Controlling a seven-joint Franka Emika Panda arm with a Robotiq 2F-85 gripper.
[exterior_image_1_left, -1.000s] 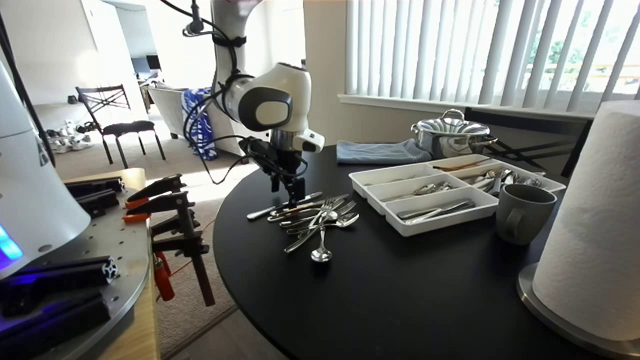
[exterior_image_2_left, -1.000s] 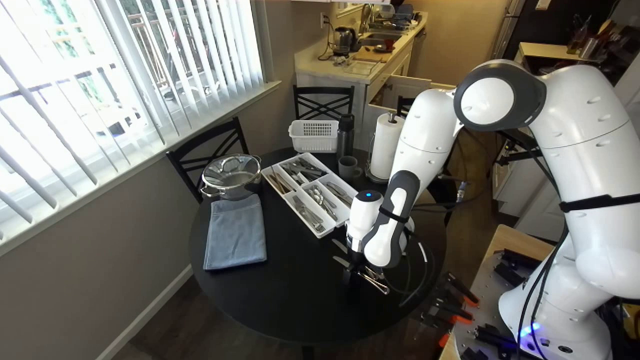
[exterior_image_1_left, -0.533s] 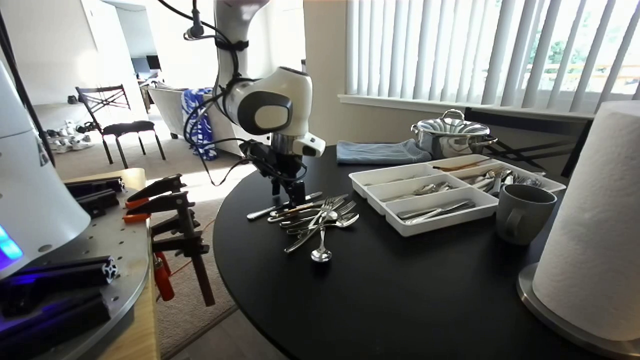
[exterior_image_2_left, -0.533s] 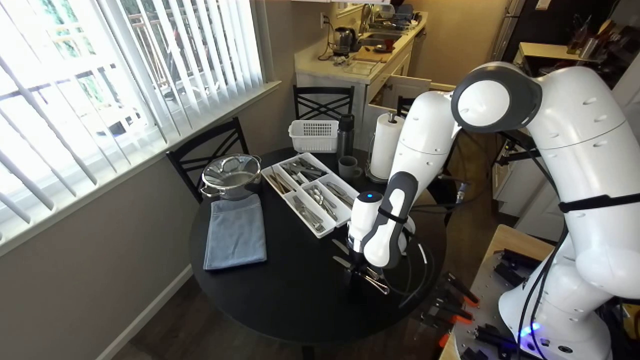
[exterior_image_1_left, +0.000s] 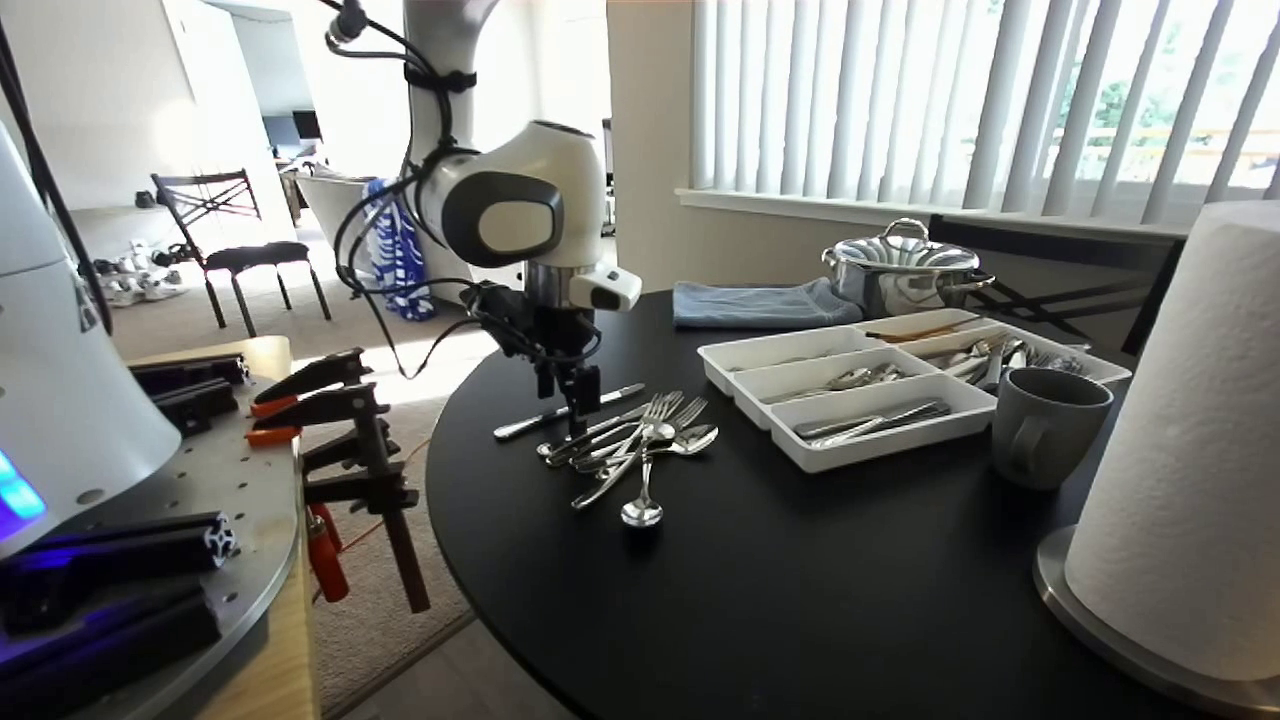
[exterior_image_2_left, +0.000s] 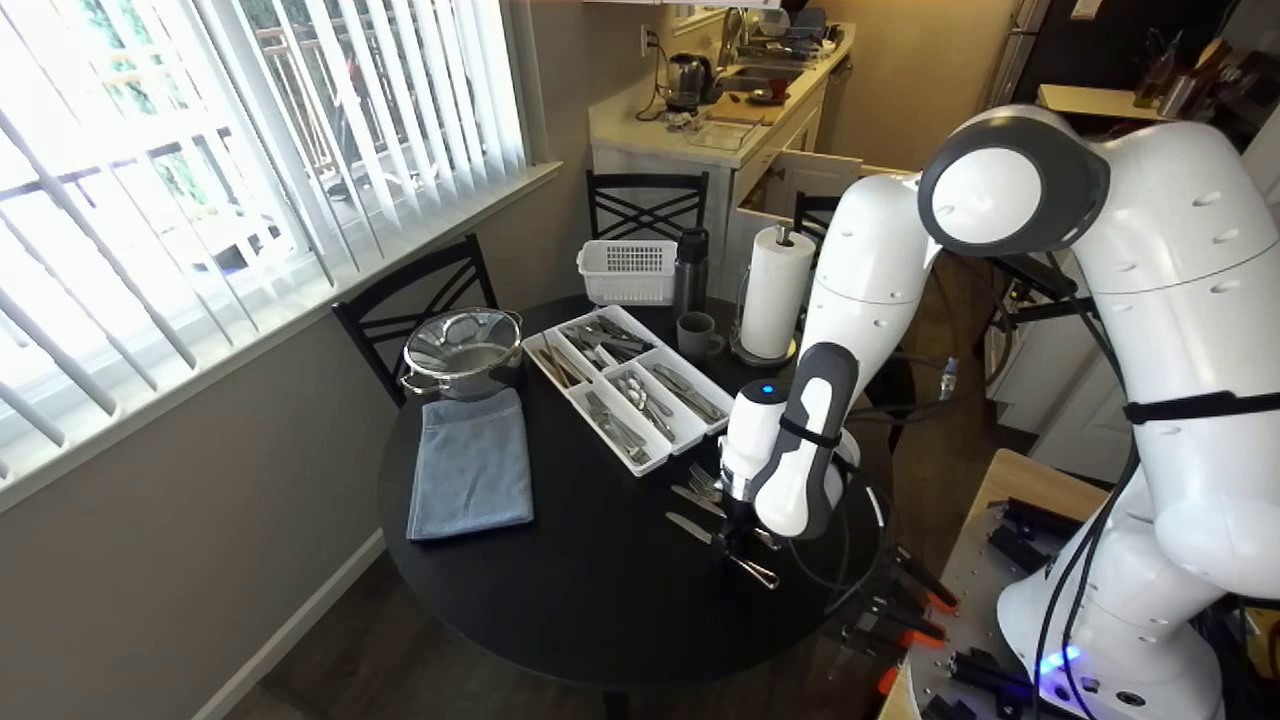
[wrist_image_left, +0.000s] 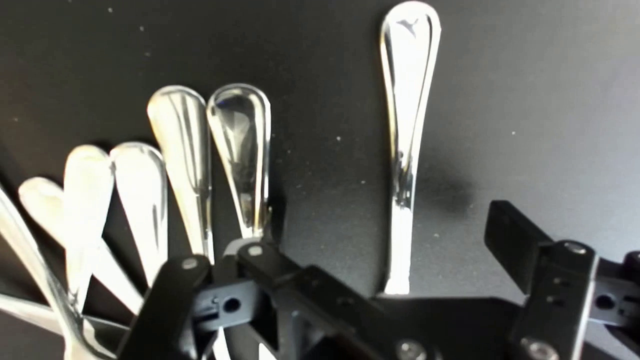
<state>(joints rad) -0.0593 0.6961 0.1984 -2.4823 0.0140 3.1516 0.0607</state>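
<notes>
jaws spread wide and holding nothing, a robot gripper (wrist_image_left: 400, 250) straddles a lone knife (wrist_image_left: 404, 145) on a black table (exterior_image_1_left: 800, 600), its handle running from upper centre of the wrist frame down between the fingers (wrist_image_left: 507, 237), seemingly touching neither. lying apart from a tangled cutlery pile (exterior_image_1_left: 656, 431), the knife appears to leave room for a finger on either side; whether the finger at lower centre touches the pile is unclear. only the wrist view makes that clearance plain; it crops the blade (exterior_image_2_left: 688, 527), visible in both exterior views. a white arm (exterior_image_2_left: 870, 265) at right of an exterior frame hides much of the pile, but basket (exterior_image_2_left: 628, 291) and bottle (exterior_image_2_left: 690, 275) appear there, upper centre. compartments in a white tray (exterior_image_1_left: 880, 438) apparently keep utensils (exterior_image_1_left: 885, 419) sorted by kind.
</notes>
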